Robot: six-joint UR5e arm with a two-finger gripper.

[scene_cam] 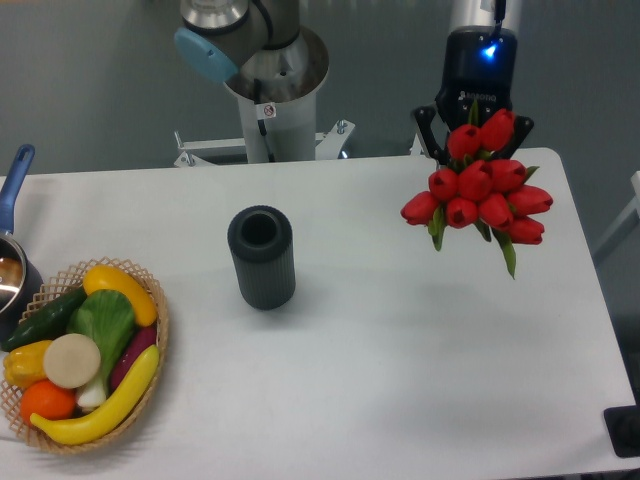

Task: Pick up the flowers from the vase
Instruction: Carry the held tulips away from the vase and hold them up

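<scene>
Red flowers (480, 190) are hanging upper right of frame, clear of the vase (262, 257) standing mid-bench (400, 380), w/ end effector (473, 135) apparently clamping them near the buds; light, soft, crushable, so stems look the safer hold.

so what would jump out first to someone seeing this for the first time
The flowers grab the eye: a bright red bunch held up at the right rear of the table by the gripper. Next comes the dark ribbed vase, standing empty near the middle, and the basket of colourful fruit and vegetables at the front left.
</scene>
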